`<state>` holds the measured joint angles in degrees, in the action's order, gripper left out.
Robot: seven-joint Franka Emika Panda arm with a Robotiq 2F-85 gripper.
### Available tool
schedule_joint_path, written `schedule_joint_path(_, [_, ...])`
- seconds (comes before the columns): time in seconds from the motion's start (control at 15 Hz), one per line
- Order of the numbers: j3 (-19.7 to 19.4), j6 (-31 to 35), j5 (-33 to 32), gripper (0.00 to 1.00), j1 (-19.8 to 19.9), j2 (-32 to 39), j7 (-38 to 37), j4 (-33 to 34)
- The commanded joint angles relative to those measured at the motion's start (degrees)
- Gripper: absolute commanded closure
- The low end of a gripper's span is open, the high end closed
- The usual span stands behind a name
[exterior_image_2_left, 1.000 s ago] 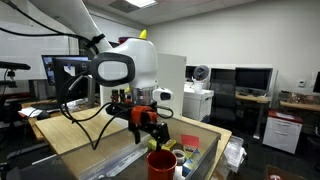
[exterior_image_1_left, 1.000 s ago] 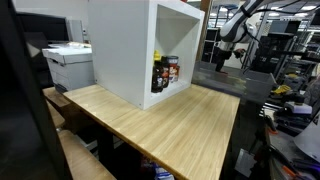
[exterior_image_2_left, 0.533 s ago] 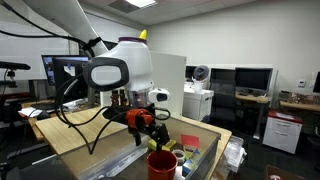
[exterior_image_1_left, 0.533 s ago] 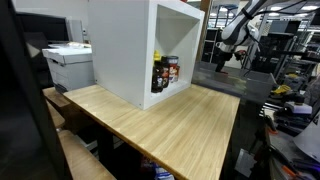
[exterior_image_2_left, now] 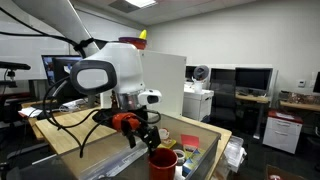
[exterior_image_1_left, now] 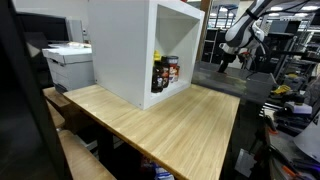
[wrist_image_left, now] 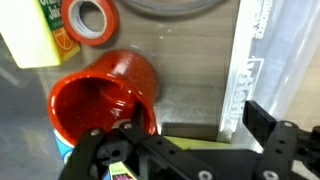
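The end effector (wrist_image_left: 180, 135) is wide open and holds nothing. It hangs over the red cup (wrist_image_left: 100, 95), and one black finger (wrist_image_left: 100, 148) shows in front of the cup's rim. The red cup stands with its open side up on a grey surface, near a roll of red tape (wrist_image_left: 92, 20) and a yellow box (wrist_image_left: 30, 35), with a clear plastic wall (wrist_image_left: 255, 60) on its other side.
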<state>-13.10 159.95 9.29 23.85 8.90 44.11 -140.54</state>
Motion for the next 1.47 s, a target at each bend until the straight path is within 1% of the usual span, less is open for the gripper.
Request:
schedule_joint_path(0.0, [-1.3,-1.6,-1.2,0.0,0.6,-4.5,0.4,-4.2])
schedule_joint_path(0.2, [-3.6,-3.2,-3.0,0.0,0.5,-5.8,-0.1,-4.8])
schedule_joint_path(0.47, [-5.0,-7.2,-2.4,0.0,0.4,-6.1,1.6,-3.1])
schedule_joint_path(0.67, [-5.8,-9.4,-2.7,0.02,0.2,-5.8,1.5,-1.6])
schedule_joint_path(0.93, [-5.8,-12.0,-2.8,0.03,-0.2,-4.0,2.4,1.9])
schedule_joint_path(1.4, [-5.1,-17.1,-6.9,0.03,-1.0,0.1,1.9,8.8])
